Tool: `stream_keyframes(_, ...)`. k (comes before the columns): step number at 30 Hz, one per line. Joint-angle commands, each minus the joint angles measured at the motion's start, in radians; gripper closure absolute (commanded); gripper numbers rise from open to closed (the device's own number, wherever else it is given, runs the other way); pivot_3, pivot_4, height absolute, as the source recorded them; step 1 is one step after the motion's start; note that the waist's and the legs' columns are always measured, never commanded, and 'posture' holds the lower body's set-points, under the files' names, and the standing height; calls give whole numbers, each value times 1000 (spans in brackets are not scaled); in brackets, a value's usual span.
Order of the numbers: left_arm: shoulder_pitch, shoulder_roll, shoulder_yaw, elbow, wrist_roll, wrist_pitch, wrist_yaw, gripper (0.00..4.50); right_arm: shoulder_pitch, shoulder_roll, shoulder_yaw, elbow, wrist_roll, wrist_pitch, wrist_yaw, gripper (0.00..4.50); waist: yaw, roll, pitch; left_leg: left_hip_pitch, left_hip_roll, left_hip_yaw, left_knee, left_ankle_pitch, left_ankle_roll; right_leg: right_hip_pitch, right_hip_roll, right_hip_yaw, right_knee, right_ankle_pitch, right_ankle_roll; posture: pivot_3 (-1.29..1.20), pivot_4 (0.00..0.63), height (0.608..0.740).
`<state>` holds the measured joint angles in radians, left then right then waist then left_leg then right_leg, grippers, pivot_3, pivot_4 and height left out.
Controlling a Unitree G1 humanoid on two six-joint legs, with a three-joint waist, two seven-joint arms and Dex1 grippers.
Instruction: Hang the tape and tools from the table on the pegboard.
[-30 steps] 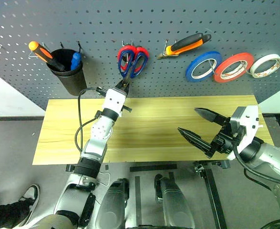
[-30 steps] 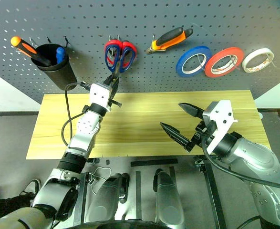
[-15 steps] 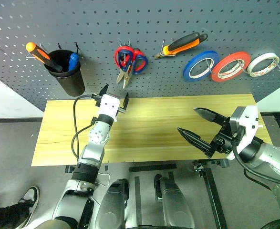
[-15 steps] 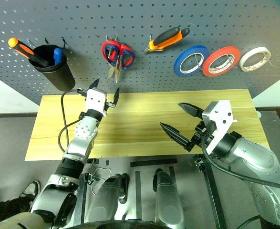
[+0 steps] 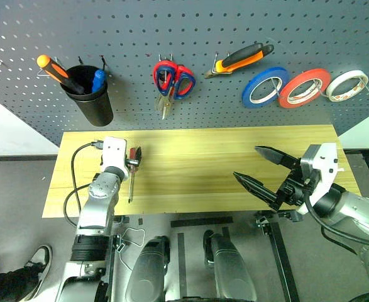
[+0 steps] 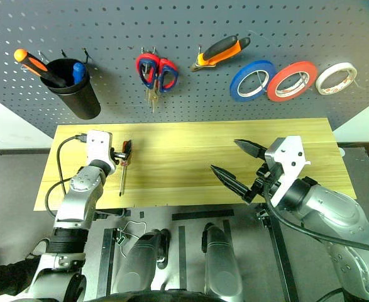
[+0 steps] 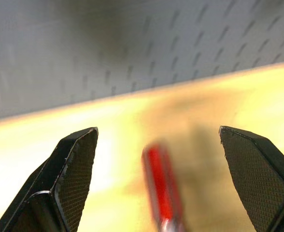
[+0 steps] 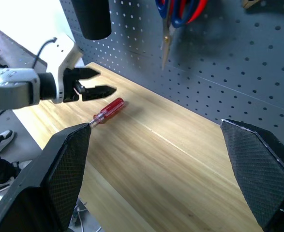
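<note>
A small red-handled screwdriver (image 5: 132,171) lies on the left part of the light wood table (image 5: 197,170), handle toward the pegboard (image 5: 190,31). My left gripper (image 5: 127,157) is open, low over the handle, which lies between its fingers (image 7: 76,169) untouched. The right gripper (image 5: 246,162) is open and empty above the table's right part. On the pegboard hang blue-handled scissors (image 5: 184,82) overlapping red-handled ones, orange-and-black pliers (image 5: 242,58) and the red tape (image 5: 305,87).
A black cup (image 5: 95,95) on the pegboard's left holds an orange-handled screwdriver (image 5: 57,72) and a blue-tipped item. A blue ring (image 5: 266,87) and a white ring (image 5: 349,85) hang either side of the red tape. A cable loops from the left wrist.
The left gripper let go of the scissors, which stay hanging on the pegboard, opened, and came down and left to the screwdriver on the table. The right arm stayed put.
</note>
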<state>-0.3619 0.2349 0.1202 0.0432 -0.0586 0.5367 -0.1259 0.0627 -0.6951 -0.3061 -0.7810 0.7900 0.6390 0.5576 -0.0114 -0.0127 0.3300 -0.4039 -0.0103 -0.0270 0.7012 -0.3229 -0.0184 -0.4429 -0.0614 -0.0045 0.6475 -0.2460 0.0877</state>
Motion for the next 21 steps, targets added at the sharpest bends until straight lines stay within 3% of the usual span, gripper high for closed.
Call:
stream_keyframes(1, -45, 26, 29, 3, -31, 188, -7, 327, -8, -11, 3, -18, 4, -14, 7, 0, -1, 0, 0, 0, 0, 0, 0, 0, 0, 0, 0, 0, 0, 0, 0, -7, 332, 740)
stream_keyframes(11, -75, 2, 0, 31, -41, 350, 0, 327, -9, -13, 7, -20, 5, -11, 7, 0, 1, 0, 0, 0, 0, 0, 0, 0, 0, 0, -2, 0, 0, 0, 0, -12, 334, 740)
stream_keyframes(21, -87, -16, -2, 72, -31, 344, 31, 327, -10, -18, 5, -19, 4, -7, 5, 0, 0, 0, 0, 0, 0, 0, 0, 0, 0, 0, -2, 1, 0, 0, 0, -17, 335, 740)
